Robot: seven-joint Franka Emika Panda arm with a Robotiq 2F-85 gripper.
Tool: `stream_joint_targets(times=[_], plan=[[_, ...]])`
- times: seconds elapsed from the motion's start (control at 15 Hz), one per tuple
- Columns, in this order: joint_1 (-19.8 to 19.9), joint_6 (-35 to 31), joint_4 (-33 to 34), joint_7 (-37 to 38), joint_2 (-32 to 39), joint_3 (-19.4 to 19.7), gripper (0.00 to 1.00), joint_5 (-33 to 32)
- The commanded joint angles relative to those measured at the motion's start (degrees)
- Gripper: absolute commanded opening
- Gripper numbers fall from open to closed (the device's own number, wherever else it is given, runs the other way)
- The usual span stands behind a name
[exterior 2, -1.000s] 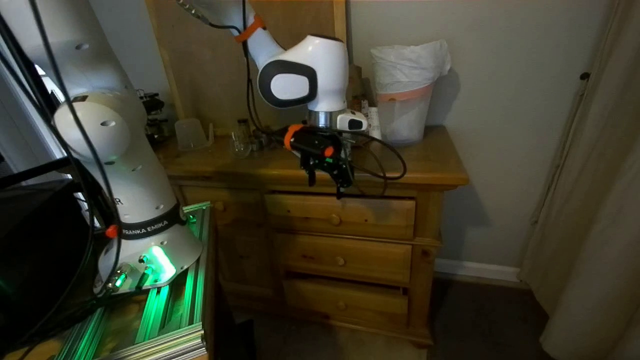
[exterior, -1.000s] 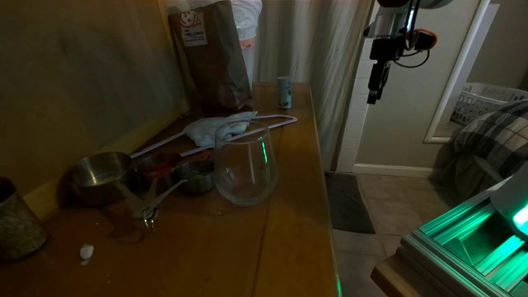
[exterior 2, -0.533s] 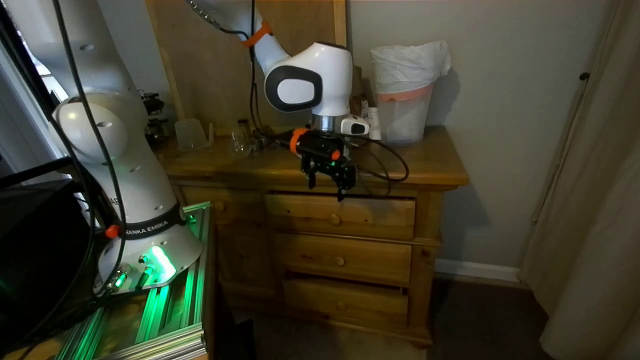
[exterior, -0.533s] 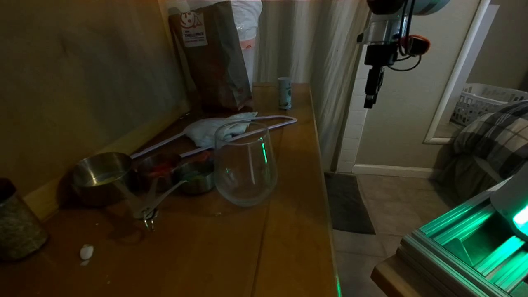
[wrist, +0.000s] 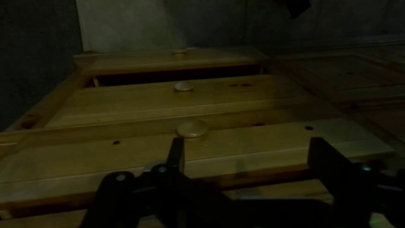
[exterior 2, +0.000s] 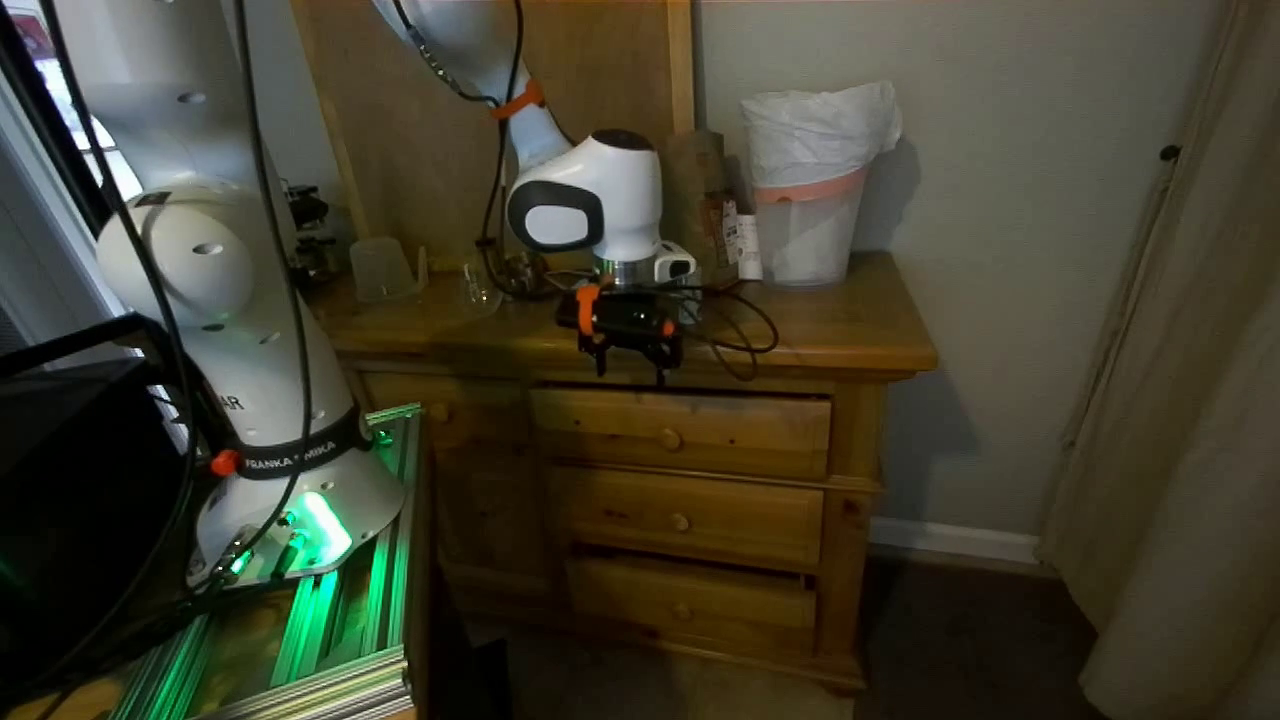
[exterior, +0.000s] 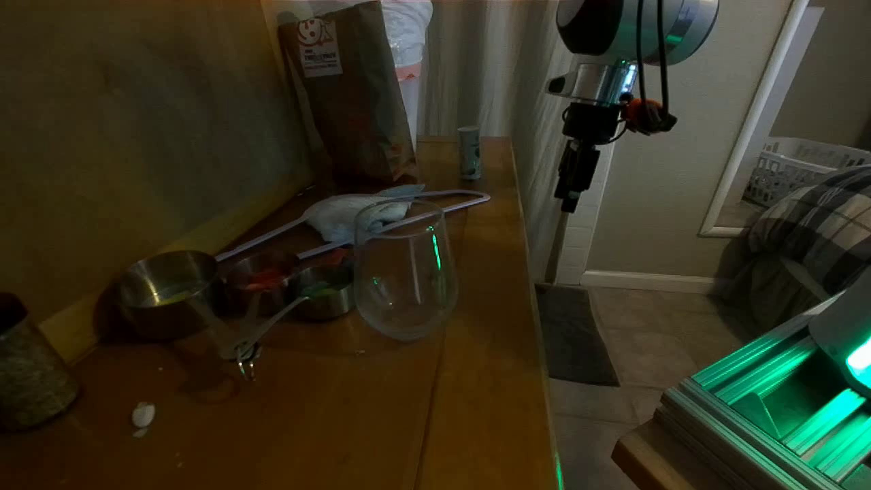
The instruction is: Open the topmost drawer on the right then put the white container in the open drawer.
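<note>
The topmost right drawer (exterior 2: 600, 428) of the wooden dresser has a round knob (exterior 2: 670, 438). A dark gap along its upper edge shows it slightly ajar. My gripper (exterior 2: 630, 372) is open and empty, in front of the dresser near the drawer's top edge. In the wrist view the gripper (wrist: 246, 142) has its fingers wide apart above the drawer front, the knob (wrist: 192, 128) just beyond the left fingertip. A whitish translucent container (exterior 2: 380, 270) and a small pale cylinder (exterior: 469, 153) stand on the dresser top; I cannot tell which is the white container.
On the dresser top are a clear glass (exterior: 406, 272), metal measuring cups (exterior: 170, 292), a hanger with a cloth (exterior: 354, 214), a jar (exterior: 34, 374), a paper bag (exterior: 347, 95) and a lined bin (exterior 2: 810, 230). The bottom drawer (exterior 2: 690, 605) stands partly open.
My gripper has moved closer to the dresser edge and lower in an exterior view, and slightly left in an exterior view. The drawers and objects have not moved.
</note>
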State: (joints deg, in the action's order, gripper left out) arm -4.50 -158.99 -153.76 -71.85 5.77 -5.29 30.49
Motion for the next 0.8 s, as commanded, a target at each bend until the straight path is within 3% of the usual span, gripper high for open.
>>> stream_joint_targets(times=[0.0,0.2,0.27,0.73], plan=[[7.1,-3.9,2.4,-15.3,3.9,-8.8,1.00,15.9],[12.8,-4.2,5.4,-27.8,7.6,-15.0,1.00,28.2],[8.9,-3.4,2.5,-20.6,4.1,-11.6,1.00,22.2],[10.7,-5.1,3.5,-23.9,6.6,-11.0,1.00,23.7]])
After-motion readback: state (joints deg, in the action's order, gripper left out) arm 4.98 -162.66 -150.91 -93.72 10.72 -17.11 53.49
